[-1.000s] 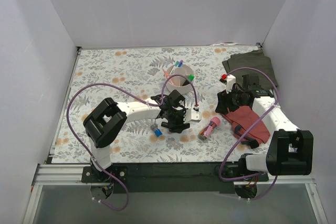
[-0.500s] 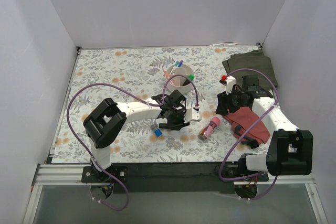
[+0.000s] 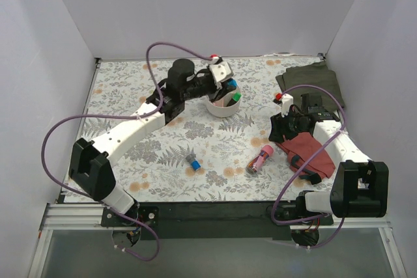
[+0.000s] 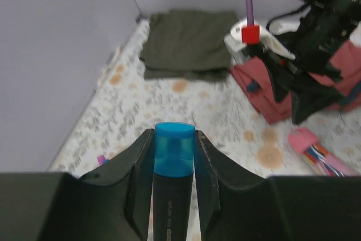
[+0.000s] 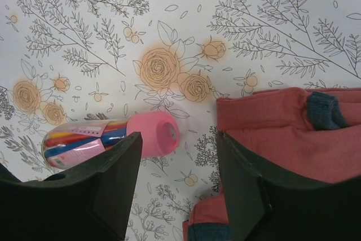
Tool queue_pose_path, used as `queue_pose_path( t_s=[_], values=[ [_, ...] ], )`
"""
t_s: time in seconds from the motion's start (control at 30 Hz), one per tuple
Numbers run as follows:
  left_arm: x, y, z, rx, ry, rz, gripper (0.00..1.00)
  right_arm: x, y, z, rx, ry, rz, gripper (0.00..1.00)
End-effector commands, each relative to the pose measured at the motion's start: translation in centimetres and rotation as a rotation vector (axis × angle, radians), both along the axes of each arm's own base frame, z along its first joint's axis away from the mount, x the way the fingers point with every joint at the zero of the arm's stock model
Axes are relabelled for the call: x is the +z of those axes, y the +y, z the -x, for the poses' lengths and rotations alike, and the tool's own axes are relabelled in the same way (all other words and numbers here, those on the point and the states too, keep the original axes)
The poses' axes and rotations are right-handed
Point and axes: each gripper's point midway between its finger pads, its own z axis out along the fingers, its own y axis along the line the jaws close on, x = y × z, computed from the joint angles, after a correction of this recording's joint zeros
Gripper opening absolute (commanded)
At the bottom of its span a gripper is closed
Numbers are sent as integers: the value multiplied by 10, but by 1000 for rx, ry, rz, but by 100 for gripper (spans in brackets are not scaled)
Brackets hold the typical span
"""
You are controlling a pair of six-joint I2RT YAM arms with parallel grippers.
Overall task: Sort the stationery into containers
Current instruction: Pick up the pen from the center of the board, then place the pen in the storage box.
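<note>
My left gripper [image 3: 226,84] hangs over the off-white cup [image 3: 219,110] at the back middle. It is shut on a black marker with a blue cap [image 4: 174,149], cap pointing forward between the fingers. A green-capped pen [image 3: 236,96] stands in the cup. My right gripper [image 3: 281,128] is open and low over the table at the right. The clear striped tube with a pink cap [image 5: 113,139] lies just left of its gap, and the same tube shows from above. A short grey-blue stub [image 3: 193,163] lies alone at the front middle.
A red cloth [image 3: 306,151] lies under the right arm and fills the right of the right wrist view. A folded dark green cloth [image 3: 311,81] sits at the back right corner. White walls enclose the floral table on three sides.
The left arm has lifted off the middle of the table, closed on the blue-capped marker, and swung back to above the cup. The right arm has not moved.
</note>
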Motion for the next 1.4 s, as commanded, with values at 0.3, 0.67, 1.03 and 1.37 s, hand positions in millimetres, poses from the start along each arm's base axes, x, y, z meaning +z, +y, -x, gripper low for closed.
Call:
queue_pose_path(
  t_s=[0.3, 0.67, 1.03, 1.37],
  values=[
    [40, -13, -31, 53, -173, 590, 0, 16, -9, -27, -13, -39, 45, 64],
    [-3, -34, -63, 69, -135, 590, 0, 5, -9, -29, -8, -1, 48, 64],
    [-50, -39, -83, 80, -94, 539, 0, -1, -10, -37, -9, 23, 55, 64],
    [-84, -38, -96, 102, -77, 486, 0, -10, -10, -37, -2, 48, 52, 64]
  ],
)
